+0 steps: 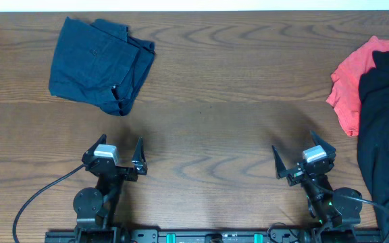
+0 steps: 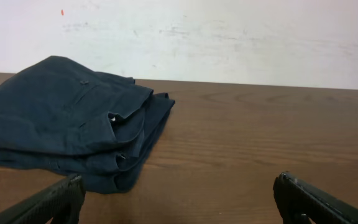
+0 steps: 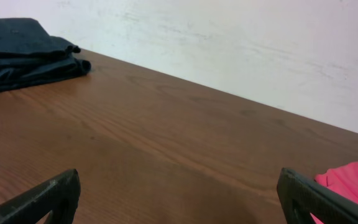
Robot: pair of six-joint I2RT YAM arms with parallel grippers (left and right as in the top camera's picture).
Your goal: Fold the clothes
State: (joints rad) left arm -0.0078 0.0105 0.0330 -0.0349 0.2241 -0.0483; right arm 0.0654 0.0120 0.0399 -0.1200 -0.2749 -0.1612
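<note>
We judged the step in hand to be fetching the next garment, since the navy one (image 1: 100, 64) lay bundled in rough folds at the far left of the table (image 1: 208, 101), well apart from both arms. The black shirt (image 1: 387, 128) sat at the right edge, overlapping a coral shirt (image 1: 353, 84), and both ran out of the overhead view.

Both pincers were raised well over the near edge of the table. The left pincer (image 1: 118, 150) stood wide and held nothing; the right pincer (image 1: 298, 152) was likewise wide and empty.

To do it well, we thought the right pincer should take the black shirt by an edge that lay clear of the coral one, so that only one layer came away. It should then draw the shirt to the bare middle, where the left pincer could reach it too. The shirt would need spreading flat before any fold, as soft cloth bunches when dragged.

The table was dark wood grain, smooth and level, and looked likely to let fabric slide. Behind it rose a plain white wall (image 2: 229, 37), faintly scuffed.
</note>
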